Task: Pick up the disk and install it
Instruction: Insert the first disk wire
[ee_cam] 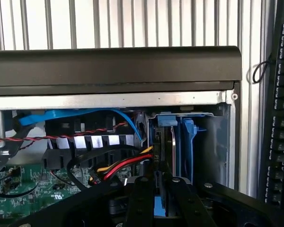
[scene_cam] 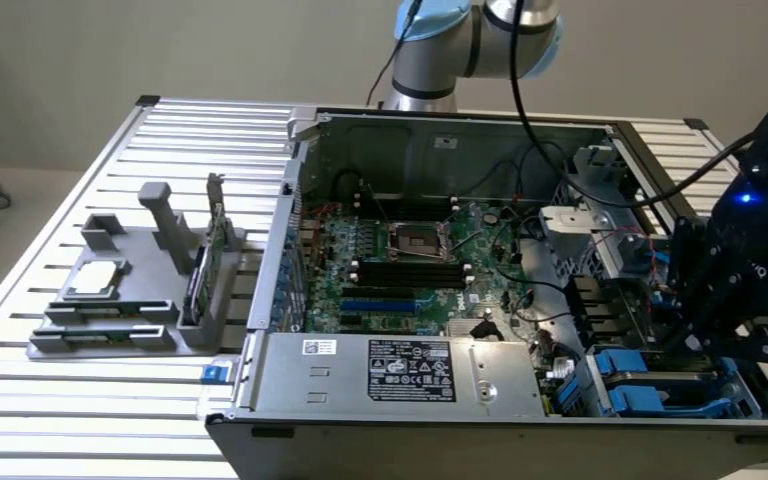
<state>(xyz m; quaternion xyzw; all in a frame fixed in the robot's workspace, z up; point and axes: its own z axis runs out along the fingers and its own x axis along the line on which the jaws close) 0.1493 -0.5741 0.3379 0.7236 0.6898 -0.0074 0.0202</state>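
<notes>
- Logging a slat table [scene_cam: 37, 400] running under everything, at the exterior view's left.
- Noting a grey tray [scene_cam: 104, 335] lying on it, well apart from the gripper.
- Finding a square silver chip [scene_cam: 96, 280] lying flat in the tray's middle-left pocket.
- Finding a thin green card [scene_cam: 205, 270] standing on edge along the tray's right side, just beside the case.
- Recording an open case [scene_cam: 291, 230] sitting at mid-table, with its side off.
- Listing a green board [scene_cam: 398, 270] lying flat on the case floor, with its socket near the middle.
- Listing a boxed power supply [scene_cam: 398, 368] sitting at the case's near edge, label facing up.
- Counting red, yellow and black wires [ee_cam: 125, 163] curling beside the bay, plus a blue cable above them.
- Placing the arm [scene_cam: 458, 40] rising behind the case, at the top of the exterior view.
- Placing the bay [scene_cam: 638, 385] in the case's near-right corner, with blue plastic showing.
- Showing the gripper [scene_cam: 691, 335] reaching down into that corner, at the exterior view's right.
- Showing, in the wrist view, the gripper [ee_cam: 161, 182] pinching the disk [ee_cam: 164, 146]: fingers [ee_cam: 139, 198] standing narrowly apart, clamping its edge, with blue plastic showing between them.
- Placing the disk standing on edge inside the bay, just beside a blue rail [ee_cam: 188, 142] and against the case's end wall.
</notes>
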